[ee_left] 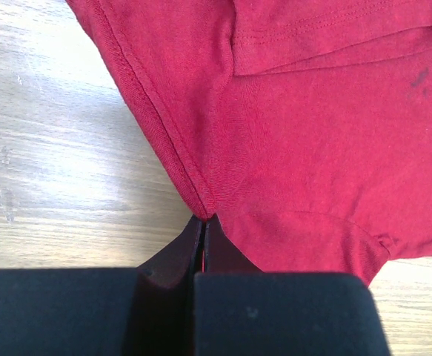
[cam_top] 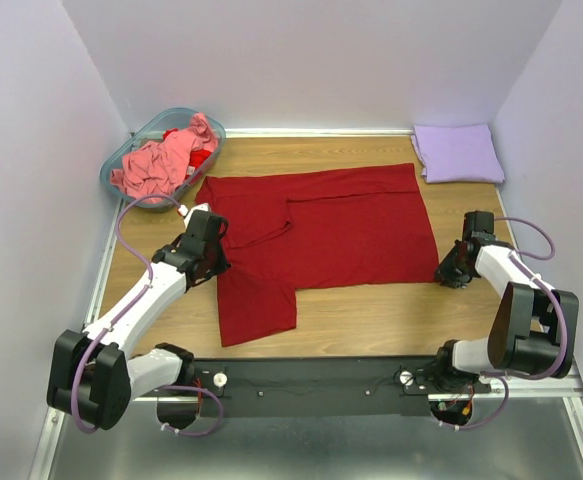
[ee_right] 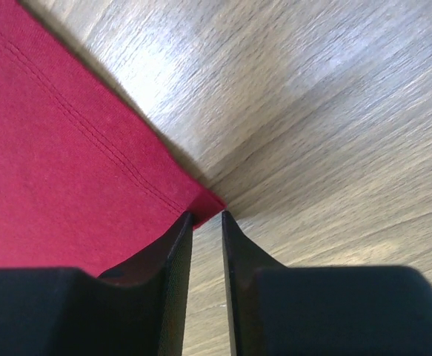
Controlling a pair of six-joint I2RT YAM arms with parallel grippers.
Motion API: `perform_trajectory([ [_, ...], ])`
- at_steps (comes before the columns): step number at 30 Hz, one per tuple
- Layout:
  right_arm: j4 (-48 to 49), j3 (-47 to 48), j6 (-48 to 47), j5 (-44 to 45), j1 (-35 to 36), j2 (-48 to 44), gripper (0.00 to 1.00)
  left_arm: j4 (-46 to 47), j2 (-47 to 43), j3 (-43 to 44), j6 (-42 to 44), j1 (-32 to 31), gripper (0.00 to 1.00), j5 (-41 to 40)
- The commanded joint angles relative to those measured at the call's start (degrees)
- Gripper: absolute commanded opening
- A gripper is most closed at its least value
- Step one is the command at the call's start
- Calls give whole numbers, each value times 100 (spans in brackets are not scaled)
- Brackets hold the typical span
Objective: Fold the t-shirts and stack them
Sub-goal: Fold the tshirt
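Note:
The dark red t-shirt (cam_top: pixel 321 230) lies spread on the wooden table, with one sleeve folded inward and a flap hanging toward the front. My left gripper (cam_top: pixel 211 255) is at its left edge. In the left wrist view it (ee_left: pixel 203 217) is shut, pinching the hem of the red cloth (ee_left: pixel 312 133). My right gripper (cam_top: pixel 449 272) is at the shirt's front right corner. In the right wrist view it (ee_right: pixel 207 215) is narrowly open, with the corner of the cloth (ee_right: pixel 52 163) just at its tips and bare wood showing between the jaws. The lavender t-shirt (cam_top: pixel 458 152) lies folded at the back right. The salmon-pink t-shirt (cam_top: pixel 161 160) is crumpled in the basket.
The teal plastic basket (cam_top: pixel 121 160) stands at the back left corner, with a bit of brighter red cloth (cam_top: pixel 201 158) beside the pink shirt. Purple walls enclose the table on three sides. The black arm mounting rail (cam_top: pixel 321 380) runs along the near edge.

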Motion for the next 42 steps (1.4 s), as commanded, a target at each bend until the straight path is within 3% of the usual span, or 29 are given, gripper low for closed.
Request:
perform_trajectory([
  [1,-44,127,-47,239,-29,91,27,64,-129,-80,71,-36,0,150],
  [7,53,180,-64,275,-29,91,28,73,-138,-98,71,-45,0,167],
  [12,159,171,-55,213,-29,65,34,90,-103,-89,80,-27,0,176],
  [32,414,92,-64,72,-29,223,34,90,-112,-89,98,-36,0,185],
  [35,405,57,-64,90,-38,197,26,90,-112,-89,98,-27,0,185],
  [38,379,22,-73,143,-29,56,8,81,-94,-80,98,-27,0,202],
  [42,143,30,-100,265,-29,-233,0,-24,-147,-54,98,-27,0,264],
])
